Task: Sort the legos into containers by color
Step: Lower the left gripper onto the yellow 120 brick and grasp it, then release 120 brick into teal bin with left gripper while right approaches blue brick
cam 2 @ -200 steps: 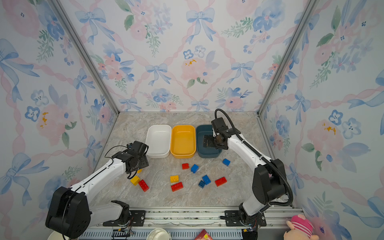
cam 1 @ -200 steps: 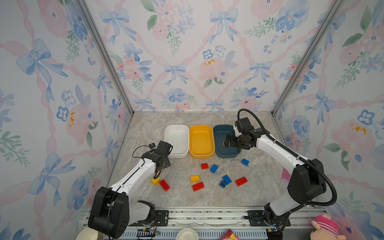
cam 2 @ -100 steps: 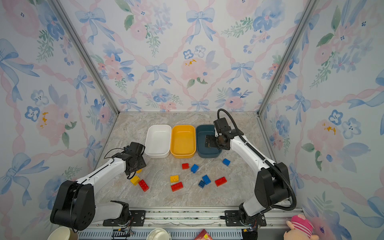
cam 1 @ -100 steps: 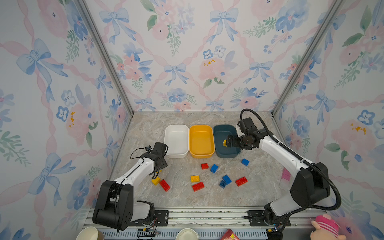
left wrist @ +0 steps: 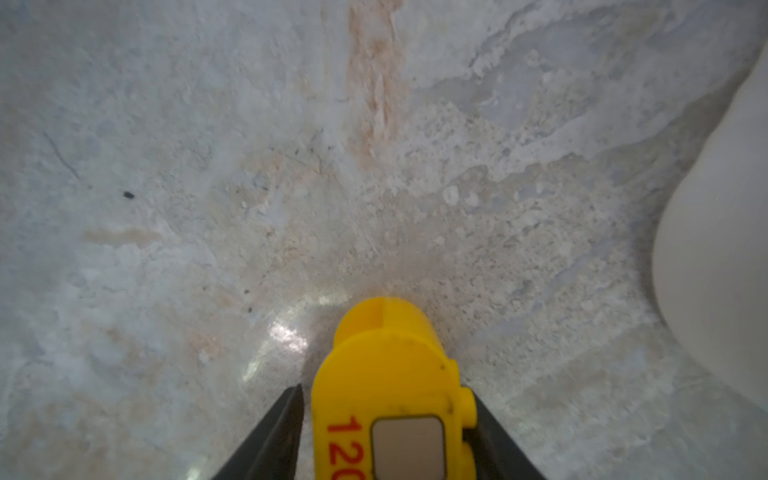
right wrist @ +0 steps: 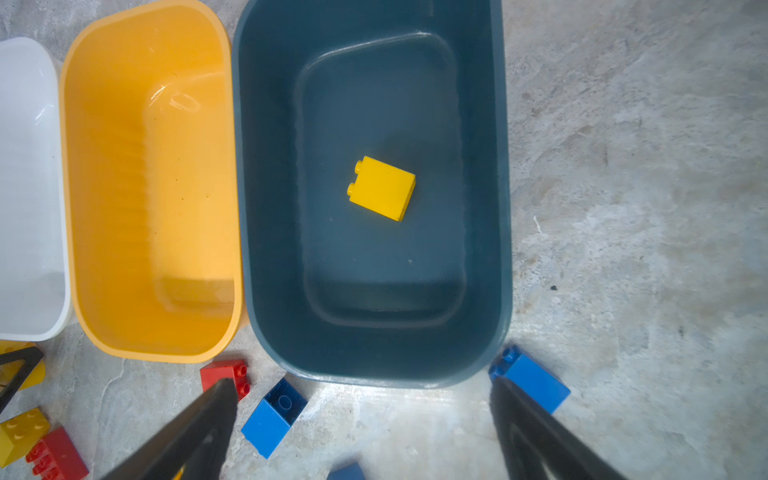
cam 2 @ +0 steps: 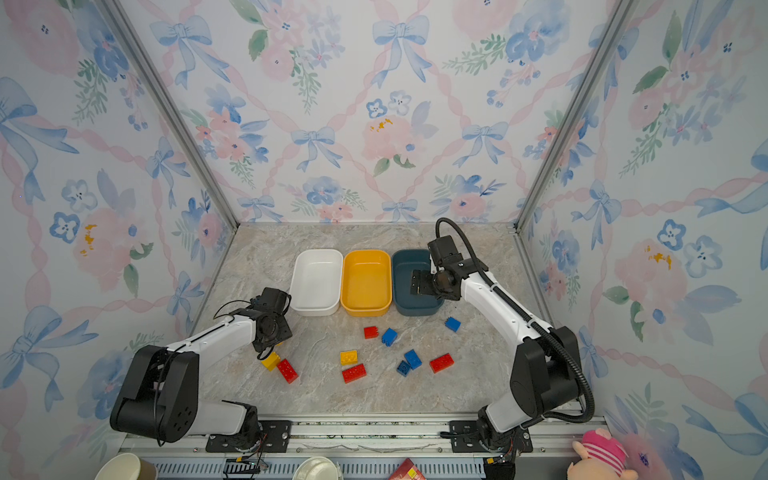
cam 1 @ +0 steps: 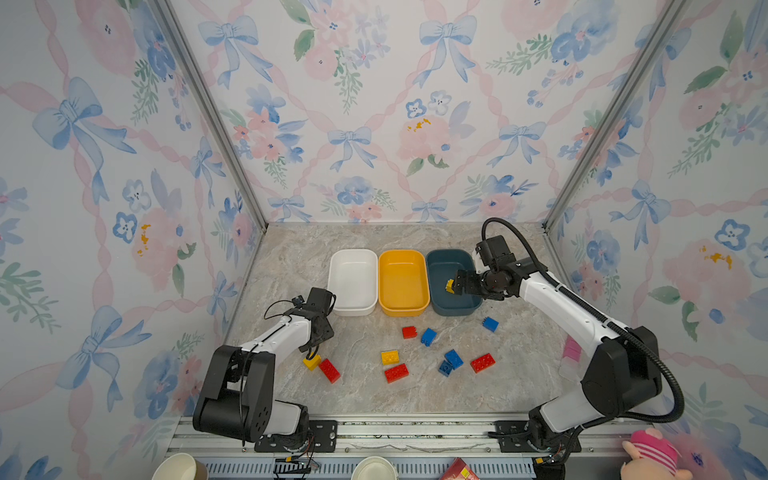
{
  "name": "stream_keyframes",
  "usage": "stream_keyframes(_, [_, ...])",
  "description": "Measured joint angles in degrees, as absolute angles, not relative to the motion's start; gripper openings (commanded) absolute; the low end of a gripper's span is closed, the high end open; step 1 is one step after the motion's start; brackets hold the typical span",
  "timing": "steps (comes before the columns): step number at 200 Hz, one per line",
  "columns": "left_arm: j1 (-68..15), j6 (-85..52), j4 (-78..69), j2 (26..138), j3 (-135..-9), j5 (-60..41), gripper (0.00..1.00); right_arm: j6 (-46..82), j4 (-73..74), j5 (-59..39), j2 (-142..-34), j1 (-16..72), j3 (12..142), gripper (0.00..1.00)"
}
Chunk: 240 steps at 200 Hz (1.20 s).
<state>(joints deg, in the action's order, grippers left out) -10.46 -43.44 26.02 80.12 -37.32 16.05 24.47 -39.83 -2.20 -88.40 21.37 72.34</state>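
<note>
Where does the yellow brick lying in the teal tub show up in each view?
Top view: yellow brick in the teal tub, right of centre.
Top view: hidden behind the right gripper.
Left wrist: not in it.
Right wrist: yellow brick mid-frame, on the tub floor.
Landmark: yellow-orange tub beside the teal one.

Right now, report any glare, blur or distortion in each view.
Left wrist view: a glare patch on the table beside the close-up yellow brick; the white tub is a blur. Right wrist view: a highlight on the yellow-orange tub, soft fingers, a crisp yellow brick in the teal tub. Both top views: even light, frame posts splayed outward.
</note>
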Motion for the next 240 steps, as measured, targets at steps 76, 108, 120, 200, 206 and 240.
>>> stream_keyframes(76, [-10.4, -43.8, 25.3, 76.8, -35.8, 16.3, 0.3, 24.8, -39.8, -2.2, -87.5, 21.4, 70.8, 0.97])
stream_keyframes(108, [-10.4, -44.8, 25.4, 70.5, -35.2, 16.7, 0.27, 25.3, -39.6, -2.2, -87.3, 21.4, 69.4, 0.97])
stream_keyframes(120, [-10.6, -45.3, 25.3, 67.7, -35.2, 17.0, 0.27, 25.3, -39.6, -2.2, -87.0, 21.4, 68.8, 0.97])
stream_keyframes(200, [-24.0, -45.7, 25.7, 61.9, -44.6, 19.8, 0.24, 27.0, -38.7, -4.4, -83.0, 19.9, 64.5, 0.97])
stream_keyframes(206, [-25.3, -45.7, 25.8, 62.3, -45.9, 20.0, 0.24, 27.2, -38.6, -4.6, -82.7, 19.8, 64.0, 0.97])
stream_keyframes(240, [-33.2, -45.7, 24.6, 66.9, -52.9, 20.8, 0.24, 28.2, -38.3, -6.2, -79.8, 18.4, 60.5, 0.97])
